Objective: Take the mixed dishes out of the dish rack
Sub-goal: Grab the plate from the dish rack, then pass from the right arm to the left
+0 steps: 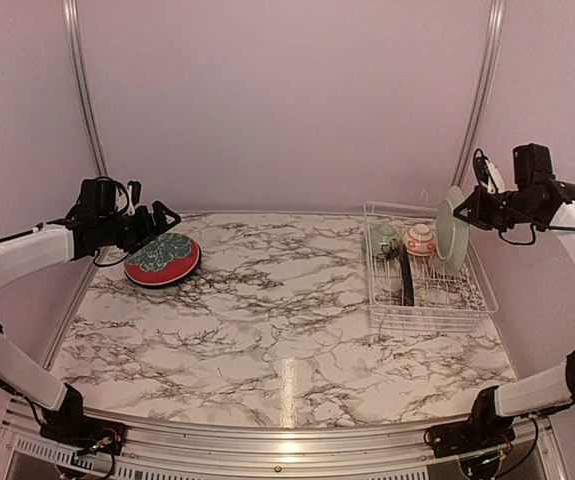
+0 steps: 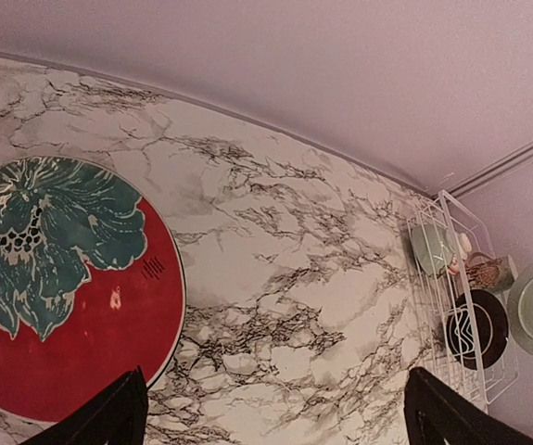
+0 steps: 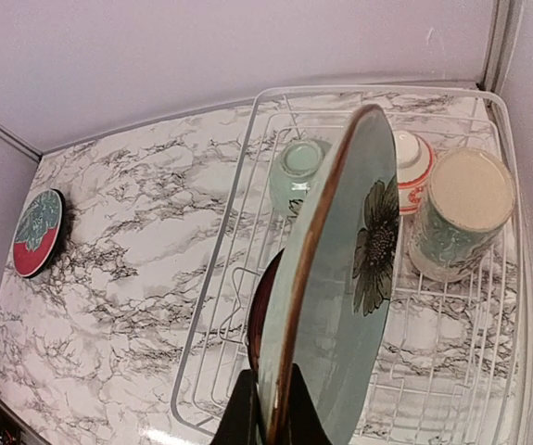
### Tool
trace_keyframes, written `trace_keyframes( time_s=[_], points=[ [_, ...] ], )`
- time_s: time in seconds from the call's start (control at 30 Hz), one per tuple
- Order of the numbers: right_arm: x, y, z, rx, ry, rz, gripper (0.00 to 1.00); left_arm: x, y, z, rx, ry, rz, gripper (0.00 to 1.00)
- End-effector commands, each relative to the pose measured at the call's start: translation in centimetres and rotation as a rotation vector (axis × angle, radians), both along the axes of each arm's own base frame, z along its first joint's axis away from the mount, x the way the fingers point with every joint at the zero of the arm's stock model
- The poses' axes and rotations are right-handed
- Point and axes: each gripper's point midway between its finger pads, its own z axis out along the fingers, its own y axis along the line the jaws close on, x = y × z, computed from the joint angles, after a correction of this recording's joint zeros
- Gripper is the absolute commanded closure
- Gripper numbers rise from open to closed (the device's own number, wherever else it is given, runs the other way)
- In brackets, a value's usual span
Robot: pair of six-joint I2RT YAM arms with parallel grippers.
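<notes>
Pale green is the plate (image 3: pixel 340 297) you carry. The right gripper (image 3: pixel 268 413) is clamped on its upper rim, holding it edge-up and still partly down in the dish rack (image 1: pixel 427 318), which sits at 3 o'clock on the marble table (image 1: pixel 267 330). Beside the plate, the rack holds an upturned tall mug (image 3: pixel 456 209), a red-and-white bowl (image 3: pixel 416 167), a small pale green cup (image 3: pixel 298 167) and a dark plate (image 3: pixel 259 311) upright between the dividers.

At 9 o'clock the red patterned plate (image 2: pixel 62 287) lies flat on the table. The left gripper (image 2: pixel 275 413) hovers over it, jaws spread and empty.

You appear to be mid-transfer with a second plate. Your next move, I judge, calls for swinging it out over the rack's wall toward open marble around 11 o'clock. Then tip it flat and lower it to the surface before you release. Watch the thin-rim grip, because the plate may swivel.
</notes>
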Motion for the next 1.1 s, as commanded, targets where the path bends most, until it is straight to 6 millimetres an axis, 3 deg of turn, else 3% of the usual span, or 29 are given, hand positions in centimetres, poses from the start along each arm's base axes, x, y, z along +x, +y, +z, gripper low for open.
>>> trace_keyframes(
  time_s=[0.0,0.23,0.43,0.6,0.73,0.9,1.07],
  points=[
    [0.2,3.3,7.5,-0.063,-0.278,0.119,1.0,0.9,-1.1,1.4,-0.029,-0.035,-0.028,0.01],
    [-0.2,10.4,10.8,-0.255,-0.476,0.244,1.0,0.7,-2.5,2.2,-0.065,-0.032,-0.062,0.01],
    [-0.2,17.9,9.7,-0.464,-0.557,0.377,1.0,0.0,-3.2,2.8,-0.077,-0.03,-0.081,0.01],
    [-2.1,25.6,6.7,-0.724,-0.649,0.531,1.0,-0.6,-4.2,3.2,-0.121,-0.005,-0.117,0.01],
    [-4.5,30.9,2.7,-0.928,-0.729,0.688,1.0,-0.8,-5.2,3.3,-0.134,0.004,-0.149,0.02],
    [-5.9,34.9,-1.5,-1.01,-0.745,0.816,1.0,-1.4,-6.6,1.5,-0.091,0.072,-0.19,0.04],
    [-7.3,37.0,-4.9,-1.081,-0.761,0.882,1.0,-2.0,-9.1,-0.2,-0.028,0.134,-0.275,0.05]
  ],
)
